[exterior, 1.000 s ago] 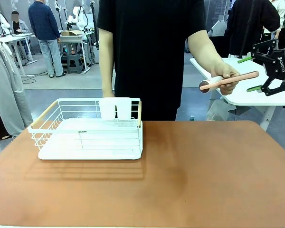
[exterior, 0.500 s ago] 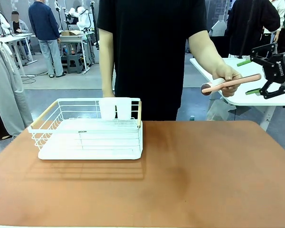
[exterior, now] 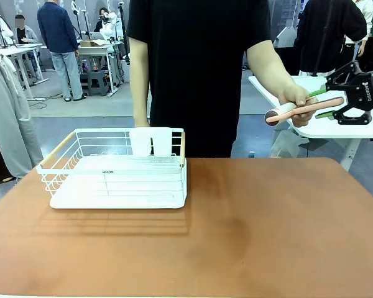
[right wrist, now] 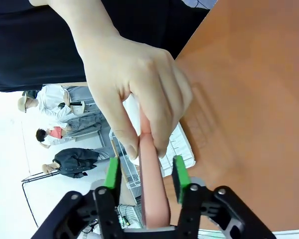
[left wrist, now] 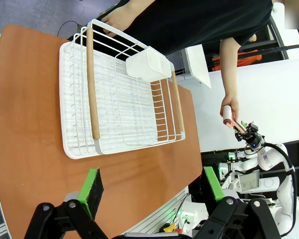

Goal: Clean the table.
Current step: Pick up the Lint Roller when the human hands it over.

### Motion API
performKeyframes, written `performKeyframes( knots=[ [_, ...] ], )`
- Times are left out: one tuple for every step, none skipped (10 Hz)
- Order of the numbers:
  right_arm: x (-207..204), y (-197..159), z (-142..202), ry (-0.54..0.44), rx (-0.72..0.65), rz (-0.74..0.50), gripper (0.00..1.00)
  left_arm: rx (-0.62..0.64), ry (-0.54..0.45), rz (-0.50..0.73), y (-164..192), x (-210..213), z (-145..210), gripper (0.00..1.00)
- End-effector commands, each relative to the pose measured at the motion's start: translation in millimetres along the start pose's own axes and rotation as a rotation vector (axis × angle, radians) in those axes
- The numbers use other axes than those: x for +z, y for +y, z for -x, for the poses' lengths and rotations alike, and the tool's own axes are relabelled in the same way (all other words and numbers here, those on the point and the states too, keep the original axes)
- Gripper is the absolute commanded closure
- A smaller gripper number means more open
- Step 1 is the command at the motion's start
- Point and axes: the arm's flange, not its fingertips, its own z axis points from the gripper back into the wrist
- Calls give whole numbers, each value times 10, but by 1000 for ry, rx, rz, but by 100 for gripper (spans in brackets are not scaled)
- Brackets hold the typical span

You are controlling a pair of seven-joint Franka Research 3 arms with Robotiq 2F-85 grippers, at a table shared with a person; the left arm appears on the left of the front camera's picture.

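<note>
A person's hand holds out a pink-handled roller above the far right corner of the terracotta table. My right gripper is closing around the free end of the roller's handle, while the hand keeps its grip near the white head. In the right wrist view both green pads stand clear on either side of the pink handle, just below the person's fingers. Over the table's near left edge, my left gripper hangs open with nothing between its fingers.
A white wire dish rack with wooden handles sits on the table's far left, holding two white cups. The person stands at the far edge. A white-topped table lies behind my right gripper.
My right gripper went from wide open around the handle's end to partly closed, shifting slightly left. The person's hand and the roller stayed almost in place.
</note>
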Motion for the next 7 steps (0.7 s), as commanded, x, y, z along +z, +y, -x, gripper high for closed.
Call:
performKeyframes(
  knots=[
    [-49,-35,-18,-6,13,-26,87,-3,-7,16,-2,19,2,0],
    [-48,-37,-21,-7,13,-26,97,-3,-7,16,-2,19,2,0],
    [-43,-42,-27,-7,13,-26,100,-3,-7,16,-2,19,2,0],
    [-38,-38,-30,-9,16,-26,100,-3,-7,16,-2,19,2,0],
    [-37,-31,-32,-10,20,-26,100,-3,-7,16,-2,19,2,0],
    [-42,-25,-30,-5,20,-27,100,-3,-7,16,-2,19,2,0],
    [-47,-21,-25,-2,23,-20,100,-3,-7,16,-2,19,2,0]
  ],
)
